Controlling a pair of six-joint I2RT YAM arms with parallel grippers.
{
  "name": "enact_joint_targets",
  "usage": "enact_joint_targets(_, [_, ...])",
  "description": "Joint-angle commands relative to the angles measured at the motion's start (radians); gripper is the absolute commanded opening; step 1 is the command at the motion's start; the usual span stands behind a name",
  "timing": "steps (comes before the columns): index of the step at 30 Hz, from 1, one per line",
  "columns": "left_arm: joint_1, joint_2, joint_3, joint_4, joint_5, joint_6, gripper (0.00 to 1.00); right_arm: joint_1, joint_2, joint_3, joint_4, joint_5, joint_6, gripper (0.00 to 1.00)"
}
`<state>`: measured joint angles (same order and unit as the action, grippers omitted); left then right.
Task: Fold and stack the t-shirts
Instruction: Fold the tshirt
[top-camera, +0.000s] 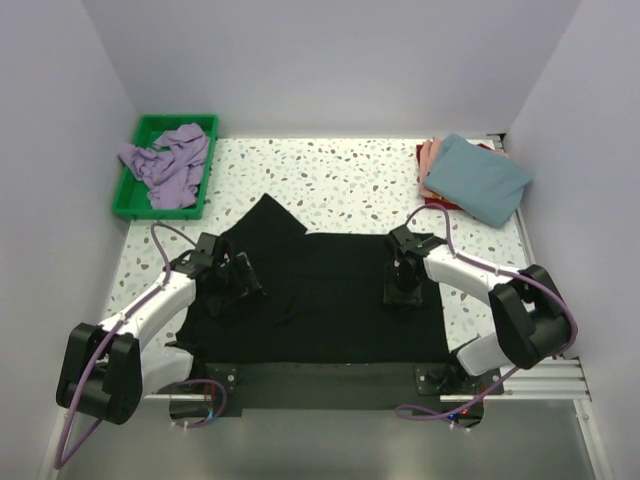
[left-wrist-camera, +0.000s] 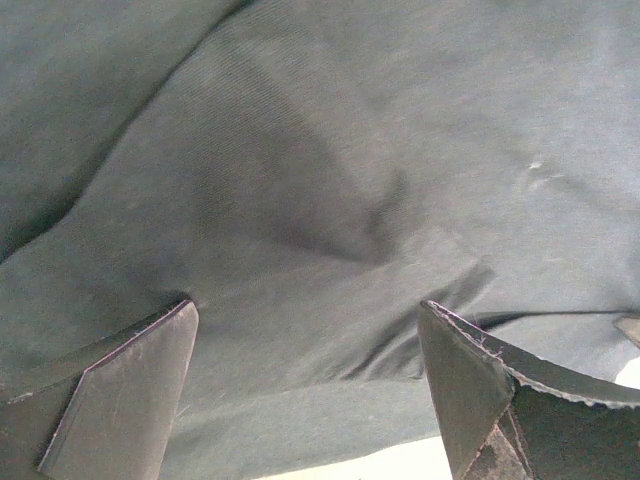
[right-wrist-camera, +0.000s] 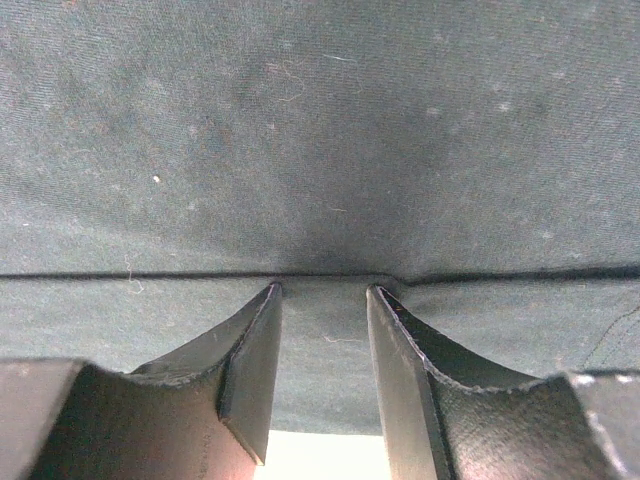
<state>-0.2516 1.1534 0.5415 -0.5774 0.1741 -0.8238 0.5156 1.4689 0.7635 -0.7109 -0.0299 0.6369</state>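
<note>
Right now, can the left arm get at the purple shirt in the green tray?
Probably yes. The left end effector sits open on the black shirt, holding nothing, and only bare table lies between it and the purple shirt heaped in the tray. It looks a long stretch, though.

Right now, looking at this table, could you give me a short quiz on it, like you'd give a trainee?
1. True or false: the purple shirt lies in the green tray.
2. Which colour is on top of the folded pile at the far right? A pink, B blue-green, C black.
3. What colour is the spread-out shirt that the left tool and the right tool rest on?

Key: 1 true; 2 B; 3 black.
</note>
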Motion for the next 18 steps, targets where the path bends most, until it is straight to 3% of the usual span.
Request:
enact_joint_targets(1, [-0.014,-0.014,0.023,-0.098,-0.065,-0.018,0.97,-0.003,-0.008,-0.026,-0.087,0.024,0.0,0.44])
enact_joint_targets(11, [-0.014,0.087,0.391,-0.115,-0.136,0.086,0.98,-0.031,-0.059,0.278,-0.251,0.177,-0.074,0.45])
enact_joint_targets(18, [-0.014,0.264,0.621,-0.11,-0.163,0.16,0.99,-0.224,0.021,0.387,-0.19,0.185,-0.2,0.43])
